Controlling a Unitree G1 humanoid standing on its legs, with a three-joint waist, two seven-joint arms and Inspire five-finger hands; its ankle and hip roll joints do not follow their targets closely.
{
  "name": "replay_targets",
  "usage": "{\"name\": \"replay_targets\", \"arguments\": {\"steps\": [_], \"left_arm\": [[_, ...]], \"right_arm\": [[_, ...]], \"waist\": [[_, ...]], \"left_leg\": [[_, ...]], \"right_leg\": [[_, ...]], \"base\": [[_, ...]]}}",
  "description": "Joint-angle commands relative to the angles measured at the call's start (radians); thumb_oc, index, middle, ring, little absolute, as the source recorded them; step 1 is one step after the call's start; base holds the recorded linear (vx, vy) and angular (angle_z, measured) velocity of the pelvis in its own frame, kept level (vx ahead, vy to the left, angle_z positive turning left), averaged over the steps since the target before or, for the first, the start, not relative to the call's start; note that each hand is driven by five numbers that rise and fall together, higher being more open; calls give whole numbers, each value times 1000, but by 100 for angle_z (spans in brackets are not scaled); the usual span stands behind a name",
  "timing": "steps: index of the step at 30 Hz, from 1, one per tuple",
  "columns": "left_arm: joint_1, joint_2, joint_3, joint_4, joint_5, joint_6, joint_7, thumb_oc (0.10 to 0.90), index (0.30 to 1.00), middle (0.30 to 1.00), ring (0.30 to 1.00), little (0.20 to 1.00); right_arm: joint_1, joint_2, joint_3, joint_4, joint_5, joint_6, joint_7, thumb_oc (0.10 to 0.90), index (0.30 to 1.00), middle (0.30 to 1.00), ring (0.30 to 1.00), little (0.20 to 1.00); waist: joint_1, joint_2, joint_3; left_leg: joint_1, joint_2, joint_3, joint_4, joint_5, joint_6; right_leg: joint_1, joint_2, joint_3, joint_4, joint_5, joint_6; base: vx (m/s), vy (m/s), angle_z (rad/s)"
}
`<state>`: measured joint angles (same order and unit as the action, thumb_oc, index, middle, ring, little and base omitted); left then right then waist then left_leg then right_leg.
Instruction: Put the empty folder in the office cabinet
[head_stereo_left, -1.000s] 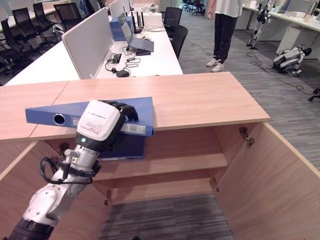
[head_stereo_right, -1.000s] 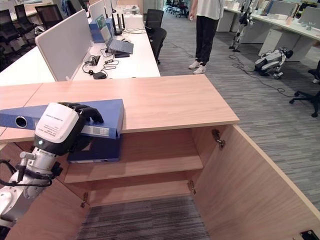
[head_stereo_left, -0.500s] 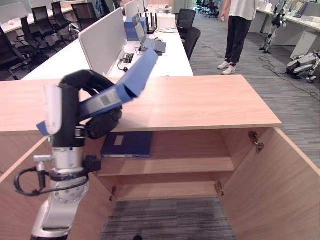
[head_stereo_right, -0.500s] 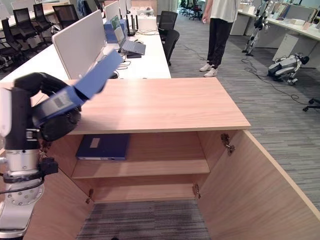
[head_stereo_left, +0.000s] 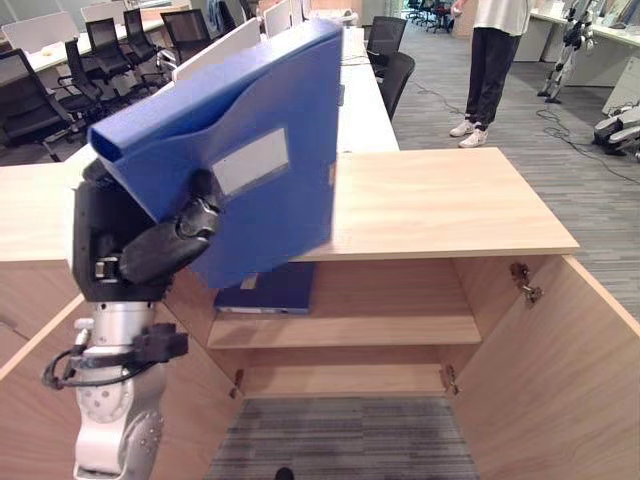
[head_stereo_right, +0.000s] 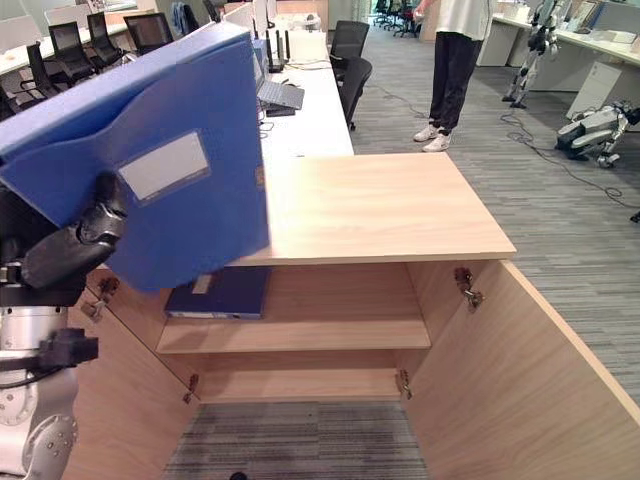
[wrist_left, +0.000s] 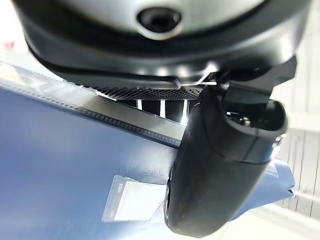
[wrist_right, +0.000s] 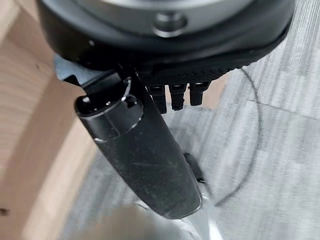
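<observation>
My left hand (head_stereo_left: 150, 250) is shut on a large blue folder (head_stereo_left: 250, 150) and holds it upright, high in front of the cabinet's left half. Its thumb (wrist_left: 220, 170) lies across the folder's face (wrist_left: 60, 170) just below a white label; the fingers are behind the folder. The wooden office cabinet (head_stereo_left: 440, 200) stands open below, with an upper shelf (head_stereo_left: 400, 330) and a lower shelf. A second blue folder (head_stereo_left: 275, 290) lies flat at the left of the upper shelf. My right hand (wrist_right: 140, 150) hangs low over grey carpet beside a wooden panel, holding nothing.
The cabinet's right door (head_stereo_left: 560, 390) swings out wide toward me; the left door stands open by my left arm. Behind the cabinet runs a white desk with a divider and a laptop. A person (head_stereo_left: 495, 60) stands on the carpet at the back right. Office chairs (head_stereo_left: 40, 90) stand at the far left.
The left hand has lifted the folder off the cabinet top and swung it from tilted to upright, closer to the camera. The view has also shifted slightly.
</observation>
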<state>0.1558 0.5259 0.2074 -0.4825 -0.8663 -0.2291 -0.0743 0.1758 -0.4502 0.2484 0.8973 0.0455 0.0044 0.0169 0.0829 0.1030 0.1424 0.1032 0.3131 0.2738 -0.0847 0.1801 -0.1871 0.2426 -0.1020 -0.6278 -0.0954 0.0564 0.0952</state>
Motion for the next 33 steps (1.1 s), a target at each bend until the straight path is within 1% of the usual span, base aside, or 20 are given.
{"name": "replay_targets", "arguments": {"steps": [1,3,6,8,9,11,12,14,16,20,21,23,24,25,26,29,30,31,32,33], "left_arm": [[-41,102,23,-77,-184,7,-120,400,300,300,300,300],[-29,163,31,-88,-315,43,-170,400,300,300,300,300],[-20,200,42,-94,-363,54,-193,400,300,300,300,300],[-4,256,43,-113,-417,92,-224,400,300,300,300,300],[-3,257,43,-112,-417,92,-224,400,300,300,300,300],[1,296,30,-119,-419,105,-232,400,300,300,300,300],[9,332,23,-119,-435,119,-240,400,300,300,300,300],[10,332,24,-118,-436,119,-240,400,300,300,300,300],[28,371,25,-116,-428,127,-244,400,300,300,300,300],[25,385,-4,-88,-409,123,-242,400,300,300,300,300],[32,383,6,-80,-389,118,-237,400,300,300,300,300],[34,378,9,-75,-379,116,-235,400,300,300,300,300],[36,372,14,-59,-378,123,-241,400,300,300,300,300],[36,372,13,-58,-378,123,-241,400,300,300,300,300],[35,368,12,-53,-373,124,-245,400,300,300,300,300],[13,374,-1,-26,-361,123,-255,400,300,300,300,300],[7,384,0,-18,-355,124,-267,400,300,300,300,300],[6,392,4,-8,-348,126,-288,400,300,300,300,300],[6,391,4,-7,-348,126,-289,400,300,300,300,300],[-1,396,-3,5,-325,114,-320,400,300,300,300,300]], "right_arm": [[-165,0,-53,-172,95,-123,-10,800,900,900,900,900],[-162,-10,-75,-238,124,-136,-17,800,900,900,900,900],[-161,-11,-81,-250,130,-141,-23,800,900,900,900,900],[-162,-10,-73,-251,118,-142,-21,800,900,900,900,900],[-161,-9,-72,-251,118,-142,-21,800,900,900,900,900],[-164,-5,-64,-257,120,-143,-21,800,900,900,900,900],[-165,-2,-54,-274,121,-143,-17,800,900,900,900,900],[-164,-1,-53,-274,121,-143,-16,800,900,900,900,900],[-171,-3,-45,-340,157,-153,-1,800,900,900,900,900],[-173,-20,-72,-466,275,-166,35,800,900,900,900,900],[-178,-35,-89,-519,311,-174,35,800,900,900,900,900],[-175,-44,-98,-562,328,-173,47,800,900,900,900,900],[-165,-73,-125,-636,386,-171,80,800,900,900,900,900],[-164,-74,-125,-637,387,-170,81,800,900,900,900,900],[-163,-92,-137,-670,428,-171,100,800,900,900,900,900],[-156,-151,-145,-742,588,-148,190,800,900,900,900,900],[-154,-188,-140,-767,647,-131,240,800,900,900,900,900],[-141,-263,-143,-816,728,-105,313,800,900,900,900,900],[-140,-265,-144,-817,730,-105,315,800,900,900,900,900],[-140,-357,-158,-841,809,-85,384,800,900,900,900,900]], "waist": [[6,-10,35],[1,-8,29],[-1,-8,25],[-1,-6,19],[-2,-8,16],[-3,-7,16],[-3,-4,18],[-5,-6,16],[-3,-5,16],[-7,-6,16],[-6,-5,17],[-9,-8,14],[-11,-9,16],[-12,-11,13],[-13,-12,16],[-19,-19,11],[-20,-23,10],[-21,-30,11],[-21,-28,11],[-23,-35,7]], "left_leg": [[55,53,39,13,-130,-50],[57,52,40,11,-129,-47],[59,52,42,11,-128,-47],[61,53,42,11,-128,-45],[70,55,31,10,-143,-54],[71,54,32,9,-142,-54],[63,53,43,10,-126,-46],[73,55,32,10,-141,-55],[73,54,33,10,-140,-54],[72,51,33,10,-139,-52],[62,47,44,10,-124,-42],[70,48,34,10,-139,-50],[61,45,45,10,-124,-41],[69,47,34,9,-139,-50],[61,45,46,9,-124,-41],[65,45,36,9,-136,-51],[64,45,36,9,-135,-53],[64,45,37,9,-133,-56],[64,45,37,9,-133,-56],[58,46,36,9,-130,-59]], "right_leg": [[66,-41,5,8,-221,17],[66,-39,8,8,-220,15],[66,-38,9,8,-219,15],[67,-37,10,8,-219,15],[76,-34,28,8,-240,16],[76,-33,28,8,-239,16],[68,-35,12,8,-218,15],[78,-32,29,8,-239,16],[75,-33,31,8,-238,16],[72,-36,31,8,-232,19],[59,-40,16,8,-209,18],[67,-38,33,8,-229,21],[57,-41,17,8,-208,19],[66,-39,33,8,-227,21],[57,-41,17,8,-207,20],[62,-39,34,8,-225,24],[61,-38,33,8,-224,25],[61,-38,31,8,-225,26],[61,-38,31,8,-225,26],[56,-39,28,8,-221,29]], "base": [[0,0,0],[0,0,0],[0,0,0],[32,-13,4],[-7,-7,4],[-7,-11,2],[61,-29,3],[30,-16,-1],[-4,-16,-4],[-13,4,-4],[-2,5,-8],[-3,5,-10],[1,5,-5],[-55,27,0],[61,-23,1],[21,-10,-1],[0,0,0],[0,0,0],[0,0,0],[0,0,0]]}}
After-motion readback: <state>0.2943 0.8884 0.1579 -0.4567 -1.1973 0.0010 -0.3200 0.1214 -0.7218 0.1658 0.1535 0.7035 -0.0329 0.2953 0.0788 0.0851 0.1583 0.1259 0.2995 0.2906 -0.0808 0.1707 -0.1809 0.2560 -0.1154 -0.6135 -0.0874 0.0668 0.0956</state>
